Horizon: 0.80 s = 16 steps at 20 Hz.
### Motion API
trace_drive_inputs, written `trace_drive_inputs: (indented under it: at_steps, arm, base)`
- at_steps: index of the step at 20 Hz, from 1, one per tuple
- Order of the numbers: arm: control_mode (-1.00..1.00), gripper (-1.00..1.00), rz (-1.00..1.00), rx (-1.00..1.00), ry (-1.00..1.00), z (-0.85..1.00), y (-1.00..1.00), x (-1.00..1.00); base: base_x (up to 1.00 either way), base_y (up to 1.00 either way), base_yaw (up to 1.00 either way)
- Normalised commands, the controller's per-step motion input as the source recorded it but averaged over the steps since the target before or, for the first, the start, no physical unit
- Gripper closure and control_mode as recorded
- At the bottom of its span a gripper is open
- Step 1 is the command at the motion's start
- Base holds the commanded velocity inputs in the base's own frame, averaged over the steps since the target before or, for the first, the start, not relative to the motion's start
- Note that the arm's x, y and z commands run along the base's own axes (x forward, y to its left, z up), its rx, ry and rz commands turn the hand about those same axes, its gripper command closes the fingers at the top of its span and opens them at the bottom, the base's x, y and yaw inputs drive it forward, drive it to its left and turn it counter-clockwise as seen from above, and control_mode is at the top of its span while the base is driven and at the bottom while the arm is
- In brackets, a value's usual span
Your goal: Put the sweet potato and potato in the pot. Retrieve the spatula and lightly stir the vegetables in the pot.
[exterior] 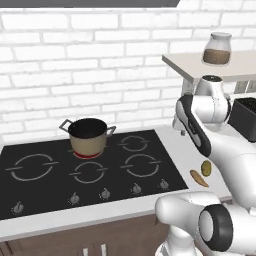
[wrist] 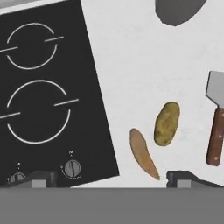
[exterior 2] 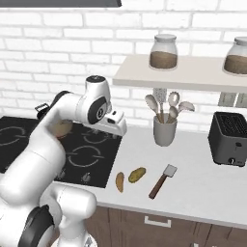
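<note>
Left base view: pot [exterior: 88, 135] holds nothing.

white brick wall [exterior: 75, 60], pale shelf [exterior 2: 193, 72], counter [exterior 2: 202, 178]

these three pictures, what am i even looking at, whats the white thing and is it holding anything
The white thing is a robot arm in a simulated kitchen. Two pictures come from cameras behind it, left and right; the third looks down from its hand. Its gripper is open and holds nothing. On the counter beside the stove lie a sweet potato, a potato and a spatula. A pot stands on a glowing back burner.
</note>
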Motion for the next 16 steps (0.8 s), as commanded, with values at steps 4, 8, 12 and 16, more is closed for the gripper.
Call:
trace_drive_inputs:
  at_steps: [4, 8, 12, 16]
  arm:
    - [-1.0, -1.0, -0.18, 0.0, 0.06, -0.58, -0.66, -0.03]
    - [-1.0, -1.0, -0.16, 0.0, 0.09, -0.59, -0.55, 0.0]
    - [-1.0, -1.0, -0.14, 0.0, 0.09, -0.55, -0.43, 0.0]
    - [-1.0, -1.0, -0.13, 0.0, 0.08, -0.55, -0.4, 0.0]
  base:
    - [0.0, 0.0, 0.0]
    - [0.0, 0.0, 0.0]
    - [0.0, 0.0, 0.0]
    - [0.0, 0.0, 0.0]
